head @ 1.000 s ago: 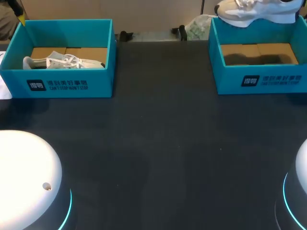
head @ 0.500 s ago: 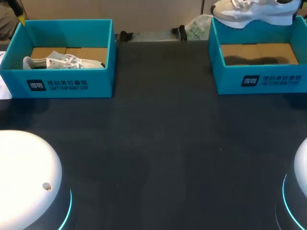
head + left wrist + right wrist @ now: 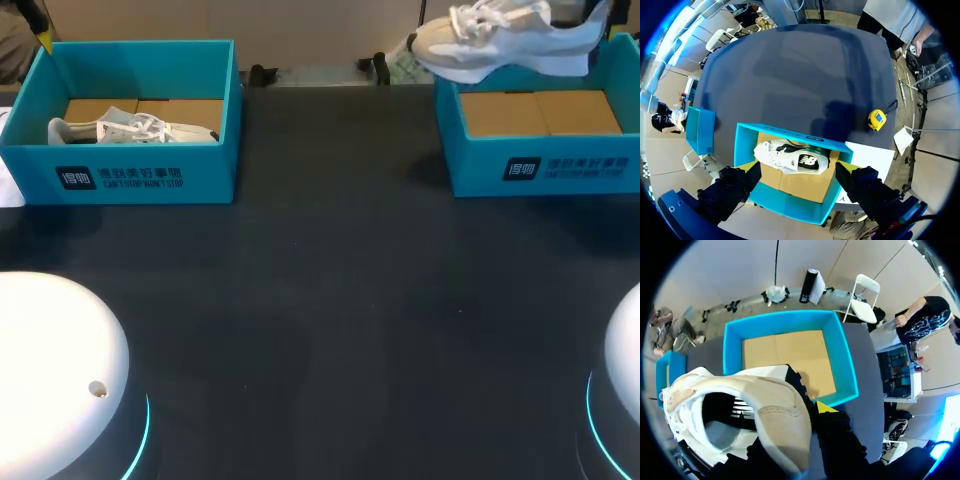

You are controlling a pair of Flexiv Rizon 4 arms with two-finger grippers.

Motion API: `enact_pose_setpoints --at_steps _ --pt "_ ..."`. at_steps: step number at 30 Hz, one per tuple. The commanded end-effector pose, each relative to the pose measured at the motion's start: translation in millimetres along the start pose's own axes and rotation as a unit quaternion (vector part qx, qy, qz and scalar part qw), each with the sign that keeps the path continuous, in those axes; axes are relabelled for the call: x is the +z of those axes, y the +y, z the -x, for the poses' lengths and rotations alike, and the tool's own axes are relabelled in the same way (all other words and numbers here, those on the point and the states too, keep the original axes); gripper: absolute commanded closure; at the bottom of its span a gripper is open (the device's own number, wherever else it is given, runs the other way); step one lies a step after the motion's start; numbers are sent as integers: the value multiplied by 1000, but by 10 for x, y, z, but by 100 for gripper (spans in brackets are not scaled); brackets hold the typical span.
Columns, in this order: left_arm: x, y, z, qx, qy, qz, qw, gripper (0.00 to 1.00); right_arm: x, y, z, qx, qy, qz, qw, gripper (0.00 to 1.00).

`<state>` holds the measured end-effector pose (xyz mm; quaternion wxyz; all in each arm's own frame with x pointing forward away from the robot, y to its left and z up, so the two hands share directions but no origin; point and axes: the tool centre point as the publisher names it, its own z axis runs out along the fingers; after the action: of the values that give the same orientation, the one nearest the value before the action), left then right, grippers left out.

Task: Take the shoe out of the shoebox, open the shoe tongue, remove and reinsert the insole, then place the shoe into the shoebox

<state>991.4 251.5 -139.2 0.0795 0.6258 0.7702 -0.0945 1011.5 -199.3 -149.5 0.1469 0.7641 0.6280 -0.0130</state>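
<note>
My dark table (image 3: 330,300) carries a teal shoebox at each far corner. The right shoebox (image 3: 560,165) shows only its cardboard floor. The beige-and-white sneaker (image 3: 500,40) hangs in the air over its far left rim, toe pointing left, with my right gripper (image 3: 810,425) clamped on the heel end. The left shoebox (image 3: 140,175) holds a white sneaker (image 3: 120,130) lying on its side. My left gripper (image 3: 796,172) hovers above it, fingers spread, touching nothing. A yellow tape measure (image 3: 877,119) lies on the table near that box.
</note>
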Motion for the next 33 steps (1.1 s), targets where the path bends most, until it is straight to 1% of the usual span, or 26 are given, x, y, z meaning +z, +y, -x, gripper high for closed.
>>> enact_pose_setpoints --at_steps 1,8,15,23,26,30,33 --pt "-4 -10 2 0 1 1 1000 0 -194 -320 -106 3 -6 23 1000 100" --pt "-4 -10 2 0 1 1 1000 0 -381 -651 -365 8 -5 21 1000 100" --pt "-4 -10 2 0 1 1 1000 0 -528 -969 -569 11 -9 5 1000 100" --pt "-4 -10 2 0 1 1 1000 0 -635 -1365 -838 9 -9 -18 1000 100" --pt "-4 -10 2 0 1 1 1000 0 -666 -1519 -929 16 -2 -19 1000 100" --pt "-4 -10 2 0 1 1 1000 0 -735 -1724 -1041 11 -21 -12 1000 100" --pt "-4 -10 2 0 1 1 1000 0 -780 -1881 -1125 1 -40 -15 999 100"
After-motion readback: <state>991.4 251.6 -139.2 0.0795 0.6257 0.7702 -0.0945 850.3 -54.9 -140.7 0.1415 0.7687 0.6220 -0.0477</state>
